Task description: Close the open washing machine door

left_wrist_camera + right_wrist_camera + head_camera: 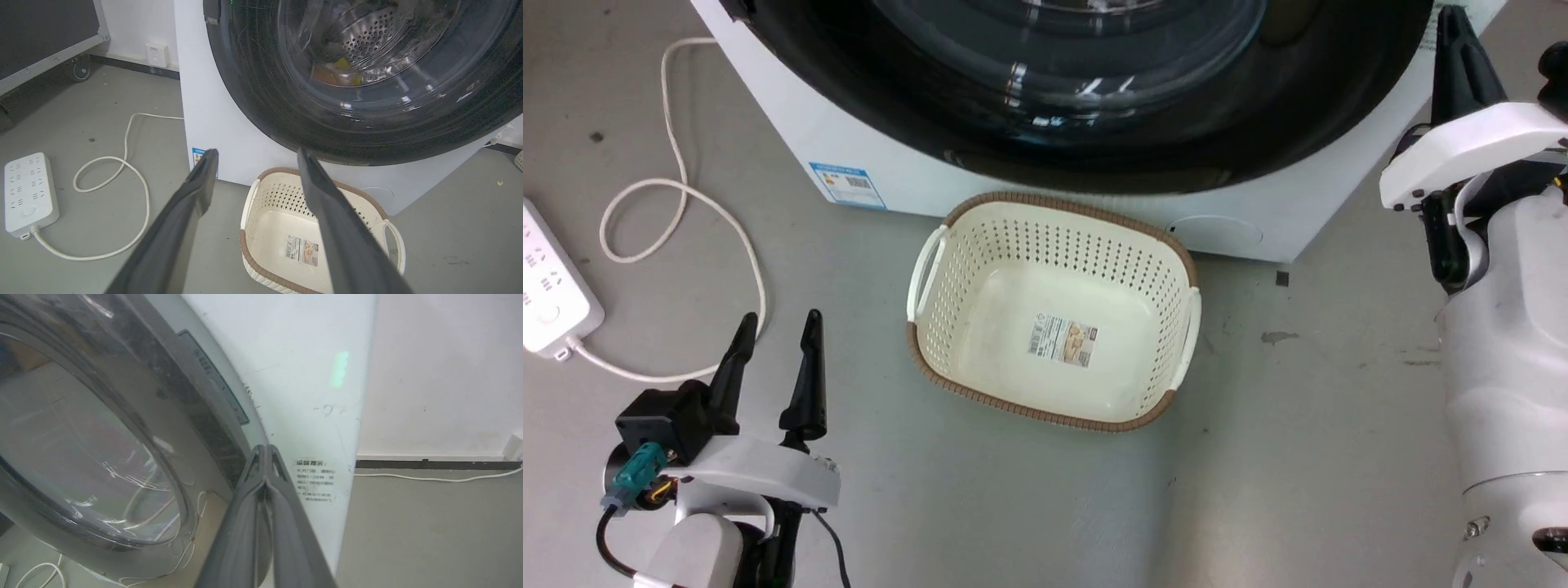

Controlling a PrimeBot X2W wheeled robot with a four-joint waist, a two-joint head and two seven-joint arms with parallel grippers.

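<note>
Grey concrete floor (pixel 1339 425), scuffed and spotted, white wall behind.

- Washing machine (pixel 890 171): white, flat painted panels, blue label at the lower front corner.
- Door (pixel 1241 131): lies across nearly the whole front. Wide glossy black rim, bulging clear glass centre, perforated steel drum and some coloured items visible through it. It looks flat against the front or very close to it, but you cannot tell from here whether the latch has caught.
- Right gripper (pixel 266 451): fingers pressed together, holding nothing, tips at the outer edge of the rim on the machine's right side. Contact or a hair apart – not clear.
- Left gripper (pixel 779 318): fingers spread wide, empty, low over the floor, well apart from the door.
- Basket (pixel 980 269): cream perforated plastic with a brown woven-look rim, empty, on the floor just in front of the machine under the door's lower edge.
- Power strip (pixel 547 294) and looping white cord (pixel 678 184) lie on the floor to your left.

Risks, as I judge them:
- That rim is slick and curved – narrow closed tips can skid off it and mark the white panel.
- A soft push may leave the door unlatched and let it drift back open.
- Tips that slide past the rim edge could be pinched between door and front.
- Any base movement leftward could snag the cord.
</note>
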